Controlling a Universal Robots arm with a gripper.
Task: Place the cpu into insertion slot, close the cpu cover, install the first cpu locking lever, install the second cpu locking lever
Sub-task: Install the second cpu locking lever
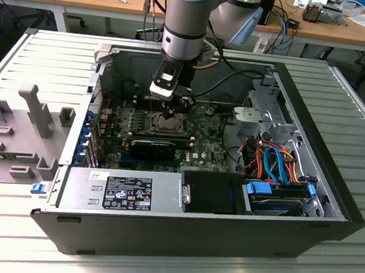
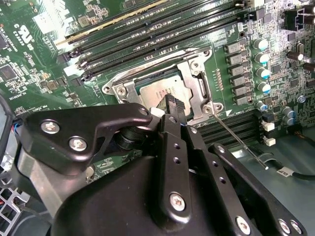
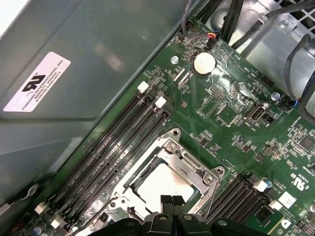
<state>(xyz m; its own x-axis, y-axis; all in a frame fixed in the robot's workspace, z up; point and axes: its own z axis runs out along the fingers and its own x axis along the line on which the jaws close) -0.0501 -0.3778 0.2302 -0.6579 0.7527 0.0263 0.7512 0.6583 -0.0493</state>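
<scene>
The cpu (image 2: 158,90) (image 3: 160,186) lies flat in the insertion slot (image 2: 118,90) on the green board, its silver-grey top showing. The cpu cover (image 2: 193,88) (image 3: 191,168), a silvery frame, lies down around the chip. My gripper (image 2: 173,105) (image 3: 172,200) (image 1: 170,114) hangs straight over the slot, shut, its black fingertips (image 3: 166,200) pressed together at the chip's edge with nothing between them. A thin metal locking lever (image 2: 238,141) sticks out from one corner of the slot across the black card slots. In the exterior view the slot (image 1: 161,124) sits just under the gripper.
Long black memory slots (image 2: 147,29) (image 3: 115,147) flank the socket. The grey case wall (image 3: 74,73) rises close beside them. A power supply (image 1: 126,192), a drive bay with orange and blue cables (image 1: 276,164) and a coin battery (image 3: 203,62) lie around. Grey fixtures (image 1: 31,117) stand outside the case.
</scene>
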